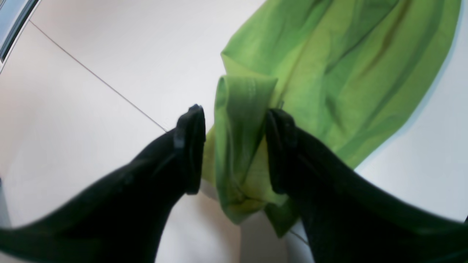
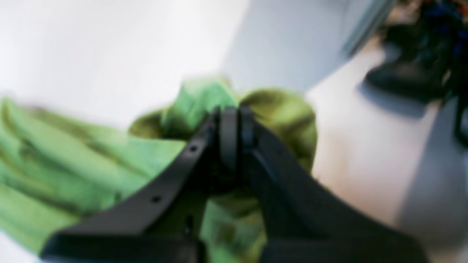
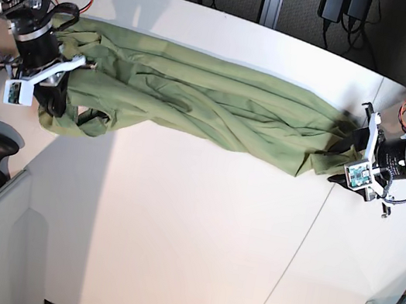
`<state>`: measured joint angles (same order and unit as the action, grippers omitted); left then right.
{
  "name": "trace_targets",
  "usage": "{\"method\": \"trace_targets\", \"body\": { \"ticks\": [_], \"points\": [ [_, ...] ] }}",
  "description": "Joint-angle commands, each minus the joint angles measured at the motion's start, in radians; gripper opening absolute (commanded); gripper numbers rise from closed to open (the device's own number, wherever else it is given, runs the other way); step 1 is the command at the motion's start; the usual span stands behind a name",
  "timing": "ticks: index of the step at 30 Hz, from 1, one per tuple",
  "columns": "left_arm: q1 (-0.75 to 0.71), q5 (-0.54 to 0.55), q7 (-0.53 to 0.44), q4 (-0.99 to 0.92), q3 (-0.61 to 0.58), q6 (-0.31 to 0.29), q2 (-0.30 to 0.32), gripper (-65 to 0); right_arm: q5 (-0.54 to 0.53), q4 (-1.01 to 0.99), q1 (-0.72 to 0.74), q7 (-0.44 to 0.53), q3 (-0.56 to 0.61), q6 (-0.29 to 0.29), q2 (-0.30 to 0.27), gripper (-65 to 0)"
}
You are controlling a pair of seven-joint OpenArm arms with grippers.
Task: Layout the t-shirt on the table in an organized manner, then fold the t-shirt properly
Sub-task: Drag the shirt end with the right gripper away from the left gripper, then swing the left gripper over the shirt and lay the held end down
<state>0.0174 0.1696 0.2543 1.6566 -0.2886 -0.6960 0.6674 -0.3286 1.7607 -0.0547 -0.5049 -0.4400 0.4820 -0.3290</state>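
The t-shirt is lying stretched across the upper part of the table, right gripper pinching its upper-left end, left gripper gaping around the right end.

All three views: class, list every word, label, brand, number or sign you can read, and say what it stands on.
None can be read. The t-shirt is plain, with no print or visible tag. The table carries no marking. The small white squares on both wrist units are too small to show any text.
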Motion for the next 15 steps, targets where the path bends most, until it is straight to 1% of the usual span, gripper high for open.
{"method": "trace_targets", "body": {
  "ticks": [1, 4, 7, 9, 11, 13, 14, 15],
  "points": [
    [0.019, 0.010, -0.018, 0.013, 0.009, -0.002, 0.014, -34.9, -0.010, 0.005, 0.043, 0.031, -0.008, -0.004, -0.024, -65.0],
    [0.019, 0.016, -0.018, 0.013, 0.008, -0.002, 0.014, -34.9, -0.012, -0.043, 0.130, 0.031, -0.007, -0.004, -0.036, -65.0],
    [0.015, 0.089, -0.023, 0.014, 0.008, -0.002, 0.013, -34.9, -0.012, -0.098, 0.207, 0.032, -0.006, -0.003, -0.040, -65.0],
    [0.008, 0.119, -0.033, 0.019, 0.008, -0.002, -0.002, -34.9, -0.015, -0.127, 0.238, 0.034, 0.000, -0.003, -0.040, -65.0],
    [-0.002, 0.121, -0.034, 0.025, 0.008, -0.002, -0.036, -35.0, -0.023, -0.148, 0.253, 0.035, 0.012, -0.003, -0.039, -65.0],
    [-0.004, 0.124, -0.032, 0.026, 0.002, -0.002, -0.086, -35.2, -0.021, -0.161, 0.257, 0.035, 0.034, -0.003, -0.039, -65.0],
    [-0.004, 0.126, -0.033, 0.026, -0.008, -0.002, -0.113, -35.8, -0.018, -0.167, 0.260, 0.034, 0.047, -0.003, -0.039, -65.0],
    [-0.003, 0.126, -0.032, 0.026, -0.018, -0.002, -0.139, -38.1, -0.016, -0.173, 0.260, 0.035, 0.063, -0.003, -0.039, -65.0]
  ]
}}
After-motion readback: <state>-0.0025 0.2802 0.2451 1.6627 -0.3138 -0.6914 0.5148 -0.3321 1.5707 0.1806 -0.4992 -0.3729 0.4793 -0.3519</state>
